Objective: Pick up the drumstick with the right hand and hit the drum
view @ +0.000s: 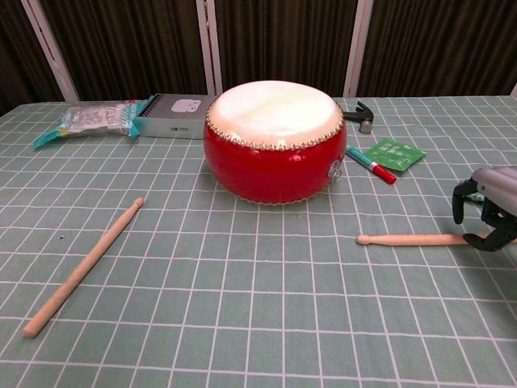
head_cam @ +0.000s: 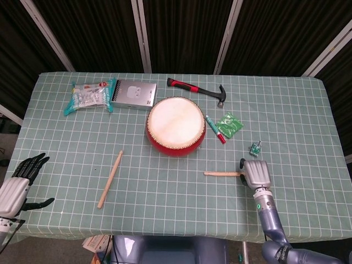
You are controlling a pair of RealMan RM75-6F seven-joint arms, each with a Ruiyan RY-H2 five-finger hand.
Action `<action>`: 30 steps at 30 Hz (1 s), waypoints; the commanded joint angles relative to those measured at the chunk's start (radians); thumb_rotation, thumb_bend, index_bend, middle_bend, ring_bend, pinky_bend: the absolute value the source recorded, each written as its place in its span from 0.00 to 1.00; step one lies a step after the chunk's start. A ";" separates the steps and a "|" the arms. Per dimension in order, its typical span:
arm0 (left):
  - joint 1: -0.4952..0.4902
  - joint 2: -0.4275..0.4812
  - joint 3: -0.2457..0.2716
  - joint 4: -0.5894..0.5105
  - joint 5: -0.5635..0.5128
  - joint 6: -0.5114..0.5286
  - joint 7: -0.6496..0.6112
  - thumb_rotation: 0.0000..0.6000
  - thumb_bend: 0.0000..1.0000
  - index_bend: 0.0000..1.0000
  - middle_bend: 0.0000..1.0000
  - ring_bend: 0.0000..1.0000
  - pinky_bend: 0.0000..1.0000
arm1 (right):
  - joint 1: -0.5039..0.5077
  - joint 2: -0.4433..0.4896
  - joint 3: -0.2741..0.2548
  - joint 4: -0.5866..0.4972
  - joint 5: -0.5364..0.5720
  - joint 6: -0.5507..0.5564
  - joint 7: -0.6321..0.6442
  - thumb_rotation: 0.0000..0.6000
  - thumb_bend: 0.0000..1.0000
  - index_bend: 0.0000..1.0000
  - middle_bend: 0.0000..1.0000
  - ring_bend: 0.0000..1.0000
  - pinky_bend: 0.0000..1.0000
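Observation:
The red drum (head_cam: pixel 176 126) with a pale skin stands mid-table, large in the chest view (view: pixel 275 141). A wooden drumstick (head_cam: pixel 221 174) lies flat to its front right, tip pointing left (view: pixel 408 239). My right hand (head_cam: pixel 256 173) is low over the stick's thick end, at the right edge of the chest view (view: pixel 487 212). Its thumb and curled fingers straddle the stick with a gap around it, and the stick still rests on the cloth. My left hand (head_cam: pixel 19 184) hangs at the table's front left corner, fingers spread and holding nothing.
A second drumstick (head_cam: pixel 110 179) lies front left of the drum. Behind the drum are a hammer (head_cam: pixel 198 91), a grey box (head_cam: pixel 135 93) and a plastic bag (head_cam: pixel 88 94). A marker (head_cam: pixel 215 129), a green packet (head_cam: pixel 229 124) and a small green part (head_cam: pixel 255 147) lie right of it.

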 commanded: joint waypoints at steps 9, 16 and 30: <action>0.000 0.001 -0.001 -0.001 -0.003 -0.003 -0.001 1.00 0.00 0.00 0.00 0.00 0.01 | 0.005 -0.011 -0.011 0.037 0.026 -0.013 0.010 1.00 0.41 0.47 1.00 1.00 1.00; 0.000 0.000 -0.001 -0.001 -0.003 -0.004 -0.003 1.00 0.00 0.00 0.00 0.00 0.01 | 0.006 -0.017 -0.017 0.058 0.046 -0.018 0.010 1.00 0.41 0.47 1.00 1.00 1.00; 0.002 0.001 -0.001 -0.002 0.000 0.000 0.000 1.00 0.00 0.00 0.00 0.00 0.01 | -0.003 0.002 -0.017 0.035 0.042 0.015 0.029 1.00 0.43 0.96 1.00 1.00 1.00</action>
